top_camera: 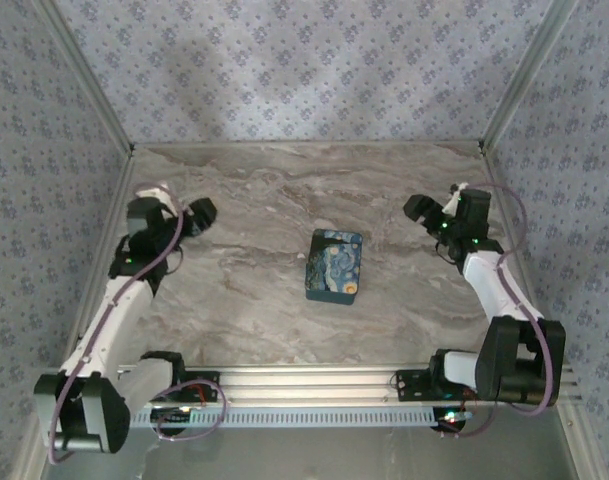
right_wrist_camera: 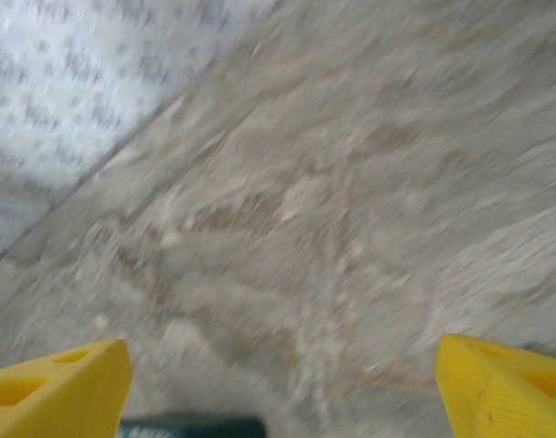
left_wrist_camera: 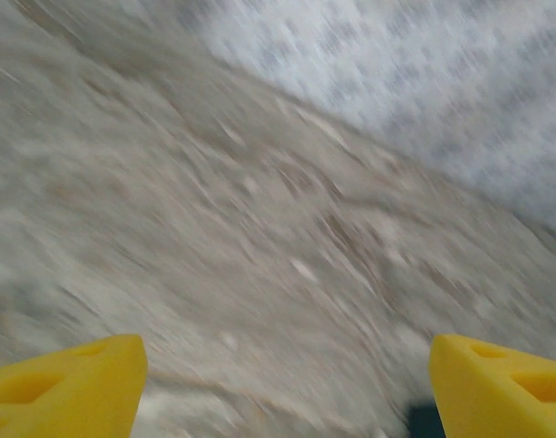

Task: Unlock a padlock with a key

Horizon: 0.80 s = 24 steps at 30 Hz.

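Note:
A dark blue box with a swirling painted lid (top_camera: 334, 265) lies shut in the middle of the marble table (top_camera: 264, 200). No padlock or key is visible. My left gripper (top_camera: 199, 213) hovers left of the box, raised over bare marble; in its blurred wrist view its yellow fingers (left_wrist_camera: 68, 388) stand wide apart with nothing between them. My right gripper (top_camera: 420, 209) hovers to the right of the box, and its yellow fingers (right_wrist_camera: 501, 388) are likewise spread with nothing held. A sliver of the box (right_wrist_camera: 191, 427) shows at the bottom of the right wrist view.
Patterned fabric walls (top_camera: 304, 60) close in the table on three sides, with metal posts in the corners. An aluminium rail (top_camera: 314, 380) carrying the arm bases runs along the near edge.

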Tool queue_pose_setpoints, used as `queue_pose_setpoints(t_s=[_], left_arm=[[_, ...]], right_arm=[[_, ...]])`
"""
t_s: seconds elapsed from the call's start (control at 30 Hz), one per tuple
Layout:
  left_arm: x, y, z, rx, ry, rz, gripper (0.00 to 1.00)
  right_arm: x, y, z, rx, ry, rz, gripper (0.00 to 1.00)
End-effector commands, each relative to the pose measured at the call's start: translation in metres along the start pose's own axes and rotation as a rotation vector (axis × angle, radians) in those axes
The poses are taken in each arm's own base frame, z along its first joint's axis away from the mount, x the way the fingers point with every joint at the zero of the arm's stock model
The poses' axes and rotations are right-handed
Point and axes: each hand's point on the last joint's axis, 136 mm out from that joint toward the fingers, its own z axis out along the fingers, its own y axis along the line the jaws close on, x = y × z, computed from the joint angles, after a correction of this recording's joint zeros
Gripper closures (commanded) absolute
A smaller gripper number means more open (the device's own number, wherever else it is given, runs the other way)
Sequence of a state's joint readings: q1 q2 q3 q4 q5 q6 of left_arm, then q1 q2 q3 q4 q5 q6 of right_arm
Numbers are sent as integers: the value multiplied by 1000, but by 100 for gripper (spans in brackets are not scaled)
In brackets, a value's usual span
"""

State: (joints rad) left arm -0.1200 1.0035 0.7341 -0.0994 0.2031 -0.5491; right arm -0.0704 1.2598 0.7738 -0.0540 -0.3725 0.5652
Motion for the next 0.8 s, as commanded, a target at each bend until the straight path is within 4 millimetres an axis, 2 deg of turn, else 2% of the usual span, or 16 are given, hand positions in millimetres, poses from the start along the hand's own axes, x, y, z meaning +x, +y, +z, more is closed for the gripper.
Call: queue_pose_setpoints(t_s=[0.0, 0.07, 0.17, 0.27, 0.43, 0.63, 0.77], left_arm=[[64, -26, 1, 99, 191, -73, 19], [94, -40, 6, 119, 261, -54, 19], [126, -54, 12, 133, 325, -28, 18], [144, -63, 16, 135, 354, -23, 18], [153, -69, 17, 143, 366, -16, 18], [148, -68, 17, 111, 363, -3, 16], [141, -70, 22, 91, 363, 7, 13]], right_arm=[[55, 19, 13, -54, 243, 59, 13], [77, 25, 24, -45, 310, 46, 13], [98, 38, 39, -57, 368, 23, 14], [114, 52, 53, -62, 417, 18, 17], [133, 79, 74, -84, 488, -27, 20], [151, 114, 95, -143, 561, -67, 24], [165, 141, 104, -176, 627, -131, 22]])
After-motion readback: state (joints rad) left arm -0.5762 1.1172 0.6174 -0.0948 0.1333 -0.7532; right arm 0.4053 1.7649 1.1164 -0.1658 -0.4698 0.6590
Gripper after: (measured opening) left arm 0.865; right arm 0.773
